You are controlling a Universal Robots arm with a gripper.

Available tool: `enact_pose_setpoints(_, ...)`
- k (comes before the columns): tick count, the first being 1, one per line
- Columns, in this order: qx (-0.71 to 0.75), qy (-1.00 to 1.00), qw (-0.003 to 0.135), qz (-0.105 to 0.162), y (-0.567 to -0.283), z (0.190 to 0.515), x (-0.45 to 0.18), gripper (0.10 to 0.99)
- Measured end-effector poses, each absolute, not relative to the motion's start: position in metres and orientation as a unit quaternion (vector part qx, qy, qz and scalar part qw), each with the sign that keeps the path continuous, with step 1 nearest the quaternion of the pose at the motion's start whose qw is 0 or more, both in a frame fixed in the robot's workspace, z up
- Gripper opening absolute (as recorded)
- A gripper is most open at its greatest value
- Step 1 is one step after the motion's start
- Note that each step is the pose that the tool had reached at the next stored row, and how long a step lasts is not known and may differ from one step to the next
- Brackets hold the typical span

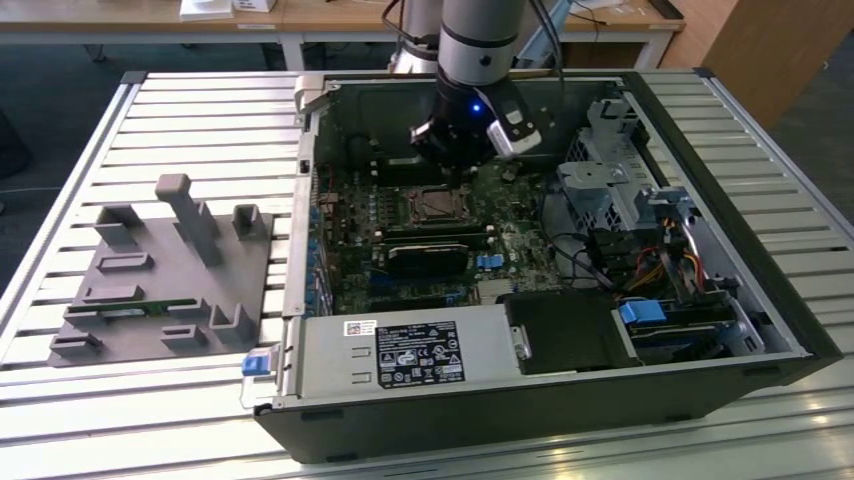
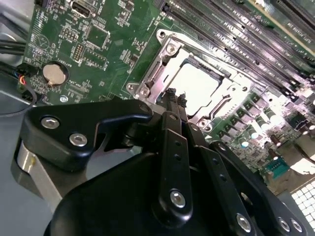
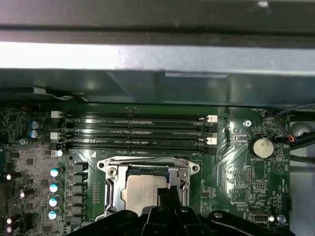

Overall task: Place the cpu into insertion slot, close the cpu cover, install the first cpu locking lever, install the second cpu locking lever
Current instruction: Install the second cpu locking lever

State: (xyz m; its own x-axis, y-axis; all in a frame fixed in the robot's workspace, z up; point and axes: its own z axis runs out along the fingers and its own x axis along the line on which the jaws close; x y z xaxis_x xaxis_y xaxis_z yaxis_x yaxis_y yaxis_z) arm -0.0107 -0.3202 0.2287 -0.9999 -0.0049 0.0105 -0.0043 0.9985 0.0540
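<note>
Cpu (image 3: 142,192) seated in slot (image 3: 110,209), cover (image 2: 165,46) down over it. Gripper (image 2: 175,96) fingers pinched together, empty, tips beside cover edge. Chip likely light, stiff, fragile; hold by edges.

- The place looked like a robotics lab or test workshop, not a home.
- A desk (image 1: 120,120) topped with ribbed aluminium slats carried the work.
- On it lay an opened desktop computer case (image 1: 534,400), its side panel off and its green motherboard (image 1: 400,240) and cabling exposed.
- Beside the case, toward the exterior view's left, sat a grey moulded fixture (image 1: 160,280) with upright posts and pockets, of the kind used to stage parts.
- An industrial robot arm (image 1: 478,40) reached down into the case.
- Behind stood a plain wooden table (image 1: 334,20) with papers (image 1: 227,7) on it, over dark carpet-like floor (image 1: 54,60).
</note>
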Motion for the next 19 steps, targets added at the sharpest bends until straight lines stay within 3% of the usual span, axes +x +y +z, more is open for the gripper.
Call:
enact_pose_setpoints(12,0.002,-1.0,0.005,-0.03,-0.347,0.229,-0.011,0.106)
enact_pose_setpoints(17,0.002,-0.998,0.006,-0.062,-0.354,0.229,-0.011,0.106)
enact_pose_setpoints(19,0.002,-0.998,0.006,-0.063,-0.356,0.229,-0.011,0.106)
